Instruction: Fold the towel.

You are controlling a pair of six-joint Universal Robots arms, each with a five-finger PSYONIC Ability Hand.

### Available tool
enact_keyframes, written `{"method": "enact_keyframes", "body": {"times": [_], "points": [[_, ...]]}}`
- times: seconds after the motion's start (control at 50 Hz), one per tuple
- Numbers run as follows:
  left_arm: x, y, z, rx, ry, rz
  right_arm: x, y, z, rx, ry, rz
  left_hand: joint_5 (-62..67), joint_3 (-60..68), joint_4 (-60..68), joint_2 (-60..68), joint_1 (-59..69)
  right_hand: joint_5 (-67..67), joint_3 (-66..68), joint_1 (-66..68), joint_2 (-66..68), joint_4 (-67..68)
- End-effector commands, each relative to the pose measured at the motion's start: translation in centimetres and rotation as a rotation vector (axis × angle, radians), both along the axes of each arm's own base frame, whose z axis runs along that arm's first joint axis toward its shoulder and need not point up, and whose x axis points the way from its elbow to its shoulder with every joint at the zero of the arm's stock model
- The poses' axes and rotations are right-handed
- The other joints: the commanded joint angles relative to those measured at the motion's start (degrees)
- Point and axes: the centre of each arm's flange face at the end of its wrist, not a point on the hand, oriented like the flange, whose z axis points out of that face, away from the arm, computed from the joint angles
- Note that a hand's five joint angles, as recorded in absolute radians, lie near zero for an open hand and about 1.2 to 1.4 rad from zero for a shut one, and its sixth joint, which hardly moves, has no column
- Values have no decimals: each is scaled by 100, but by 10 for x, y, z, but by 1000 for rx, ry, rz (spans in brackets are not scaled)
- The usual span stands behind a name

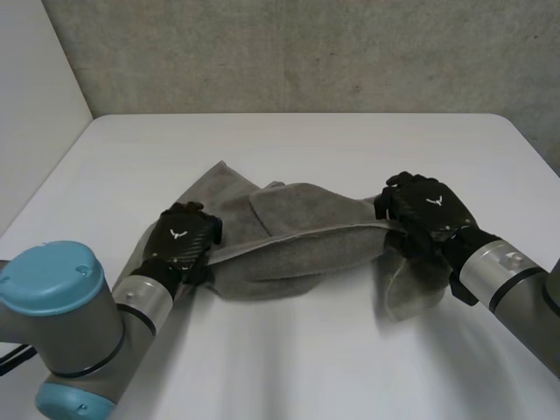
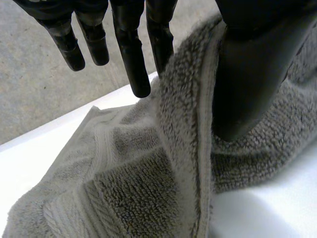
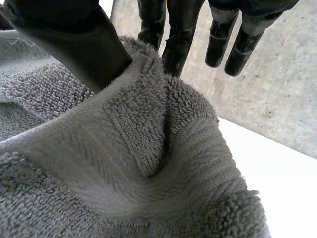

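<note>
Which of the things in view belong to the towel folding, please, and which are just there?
Part of the job: grey towel; left hand, pinching one end of it; right hand, pinching the other end.
Just there: white table; grey wall behind it.

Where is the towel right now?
In the head view the towel is stretched across the table, pinched by the left hand at one end and the right hand at the other.

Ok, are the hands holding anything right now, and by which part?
Both hold the grey towel: the left hand pinches one end of its raised hemmed edge between thumb and fingers, and the right hand pinches the other end.
</note>
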Motion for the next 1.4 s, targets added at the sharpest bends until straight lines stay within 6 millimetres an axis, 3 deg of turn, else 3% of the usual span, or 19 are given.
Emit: {"method": "enact_keyframes", "body": {"times": [0.02, 0.24, 0.5, 0.66, 0.84, 1.0, 1.04, 1.06, 1.1, 1.12, 1.14, 1.16, 1.2, 1.22, 1.26, 1.3, 1.32, 1.36, 1.4], "points": [[2, -9, -8, 2, -23, 72, -15, -6, 12, -2, -2, -32, 129, -240, -322, 20, 11, 537, -293, 610, 822, -444], [11, -16, -6, -4, -33, 132, -36, -15, 36, -23, -11, -31, 415, -240, -322, 306, 298, 537, -293, 610, 822, -444], [26, -11, 15, -24, -23, 164, -42, -9, 34, -6, 66, 3, 482, -240, -322, 373, 365, 537, -293, 610, 822, -444], [28, 6, 26, 8, -28, 118, -40, 7, 27, 52, 155, 46, 4091, -240, -322, 3982, 3973, 537, -293, 610, 822, -444], [31, 28, 40, 165, -79, 42, -41, 23, 28, 67, 328, 126, 4097, -240, -322, 3988, 3979, 537, -293, 610, 822, -444], [37, -27, 83, -1, -56, 109, -40, -9, 33, 12, 532, 203, 4097, -240, -322, 3988, 3979, 537, -293, 610, 822, -444], [28, -57, 102, -116, -76, 104, -30, -39, 47, -67, 556, 176, 4097, -240, -322, 3988, 3979, 537, -293, 610, 822, -444], [28, -57, 103, -117, -77, 104, -30, -39, 47, -68, 557, 176, 4097, -240, -322, 3988, 3979, 537, -293, 610, 822, -444], [22, -72, 115, -181, -86, 97, -2, -61, 83, -248, 571, 163, 4097, -240, -322, 3988, 3979, 537, -293, 610, 822, -444], [18, -84, 129, -245, -89, 97, -2, -61, 83, -249, 571, 163, 4097, -240, -322, 3988, 3979, 537, -293, 610, 822, -444], [14, -94, 147, -314, -81, 101, 10, -69, 105, -347, 568, 146, 4097, -240, -322, 3988, 3979, 537, -293, 610, 822, -444], [14, -94, 148, -315, -81, 101, 10, -69, 105, -348, 568, 146, 4097, -240, -322, 3988, 3979, 537, -293, 610, 822, -444], [10, -105, 186, -452, -28, 111, 28, -76, 157, -574, 530, 100, 4097, -240, -322, 3988, 3979, 537, -293, 610, 822, -444], [10, -106, 186, -452, -28, 111, 28, -76, 158, -575, 530, 100, 4097, -240, -322, 3988, 3979, 537, -293, 610, 822, -444], [8, -109, 204, -529, 7, 118, 39, -76, 199, -767, 454, 58, 4097, -240, -322, 3988, 3979, 537, -293, 610, 822, -444], [8, -102, 244, -700, 90, 129, 42, -73, 212, -829, 408, 46, 4097, -240, -322, 3988, 3979, 537, -293, 610, 822, -444], [8, -102, 244, -701, 91, 129, 40, -68, 224, -869, 360, 40, 4097, -240, -322, 3988, 3979, 537, -293, 610, 822, -444], [19, -84, 277, -835, 157, 147, 38, -61, 230, -879, 321, 55, 4097, -240, -322, 3988, 3979, 537, -293, 610, 822, -444], [24, -78, 281, -866, 170, 152, 38, -53, 222, -852, 300, 104, 4097, -240, -322, 3988, 3979, 537, -293, 610, 822, -444]]}}
